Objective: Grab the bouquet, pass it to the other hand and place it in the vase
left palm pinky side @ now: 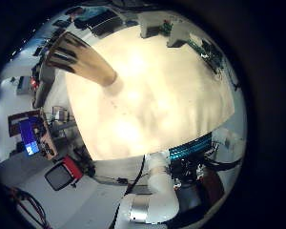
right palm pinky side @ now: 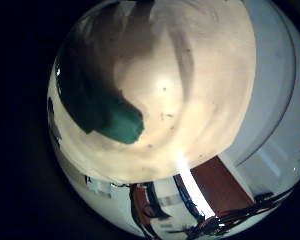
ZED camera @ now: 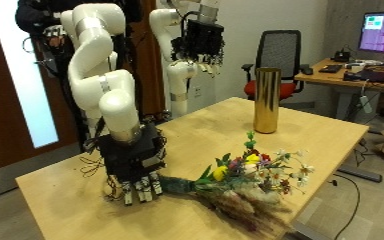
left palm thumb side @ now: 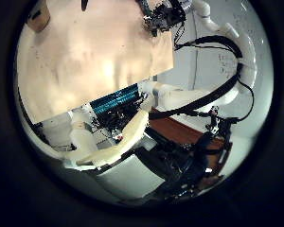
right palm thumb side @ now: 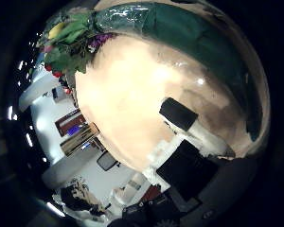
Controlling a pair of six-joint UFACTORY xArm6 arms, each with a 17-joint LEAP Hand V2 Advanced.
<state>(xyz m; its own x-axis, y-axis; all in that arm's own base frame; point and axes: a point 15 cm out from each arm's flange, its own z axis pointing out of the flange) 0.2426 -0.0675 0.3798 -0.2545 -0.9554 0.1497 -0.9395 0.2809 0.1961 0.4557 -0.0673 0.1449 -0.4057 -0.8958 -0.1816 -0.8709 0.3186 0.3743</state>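
On the light wooden bench (ZED camera: 72, 185) the bouquet (ZED camera: 252, 175) lies on its side, its yellow, purple and white flower heads toward the bench's near right edge and its dark green wrapped stems running back toward the right hand (ZED camera: 136, 168). That hand is down at the bench surface at the stem end; its fingers (ZED camera: 135, 190) point down onto the wood right at the tip of the stems, but whether they are closed round the stems cannot be told from here. In the right thumb side palm view the green wrap (right palm thumb side: 180, 33) runs close past the palm, with the flower heads (right palm thumb side: 71, 38) at about ten o'clock from the picture's middle, which suggests the stems lie against the hand.

The tall gold vase (ZED camera: 264, 100) stands upright on the far part of the bench, well apart from the bouquet, at roughly twelve o'clock from the flowers. The left hand (ZED camera: 200, 43) hangs high above the bench to the left of the vase, its fingers loosely extended downward and holding nothing.
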